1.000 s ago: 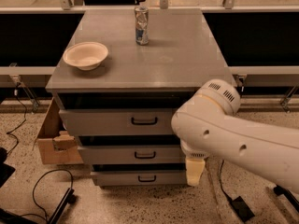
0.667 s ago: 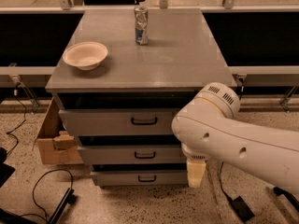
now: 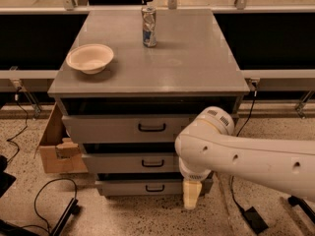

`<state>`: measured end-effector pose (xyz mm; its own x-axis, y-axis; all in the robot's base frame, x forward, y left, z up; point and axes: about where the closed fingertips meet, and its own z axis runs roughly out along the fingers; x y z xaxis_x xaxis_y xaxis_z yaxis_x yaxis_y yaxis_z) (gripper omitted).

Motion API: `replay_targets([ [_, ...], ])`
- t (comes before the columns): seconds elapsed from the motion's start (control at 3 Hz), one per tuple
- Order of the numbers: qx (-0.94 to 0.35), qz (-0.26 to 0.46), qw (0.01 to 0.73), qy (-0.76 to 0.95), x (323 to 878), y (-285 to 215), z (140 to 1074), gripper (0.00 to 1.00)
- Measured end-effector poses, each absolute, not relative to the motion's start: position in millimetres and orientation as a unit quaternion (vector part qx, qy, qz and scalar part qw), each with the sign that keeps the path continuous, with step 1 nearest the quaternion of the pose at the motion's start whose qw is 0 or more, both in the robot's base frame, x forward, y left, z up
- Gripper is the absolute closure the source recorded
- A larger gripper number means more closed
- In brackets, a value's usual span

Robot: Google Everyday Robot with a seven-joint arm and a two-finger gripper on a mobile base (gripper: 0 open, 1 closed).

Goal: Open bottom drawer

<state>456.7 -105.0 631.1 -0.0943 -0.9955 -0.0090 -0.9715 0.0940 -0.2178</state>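
The bottom drawer [image 3: 133,187] is the lowest of three in the grey cabinet [image 3: 147,73]. Its flat grey front carries a small black loop handle [image 3: 155,188]. It stands out no further than the drawer above. My white arm [image 3: 246,156] reaches in from the right across the cabinet's lower right corner. My gripper [image 3: 191,194] hangs pointing down in front of the bottom drawer's right end, to the right of the handle and apart from it. The arm hides the right part of the middle drawer [image 3: 128,162] and of the bottom drawer.
A cream bowl [image 3: 90,58] and a drink can [image 3: 148,26] stand on the cabinet top. An open cardboard box [image 3: 58,146] sits on the floor against the cabinet's left side. Black cables [image 3: 44,205] lie on the speckled floor at the lower left, and a power brick [image 3: 253,219] at the lower right.
My gripper has dropped slightly lower in front of the bottom drawer's right end. The drawers, bowl and can have not moved.
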Motion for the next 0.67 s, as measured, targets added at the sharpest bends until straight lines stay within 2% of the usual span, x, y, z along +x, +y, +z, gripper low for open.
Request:
replay_targets([
  [0.33,-0.673,-0.035,0.08,0.735,452,-81,555,0.0],
  [0.67,-0.677,-0.023,0.071,0.732,451,-64,489,0.0],
])
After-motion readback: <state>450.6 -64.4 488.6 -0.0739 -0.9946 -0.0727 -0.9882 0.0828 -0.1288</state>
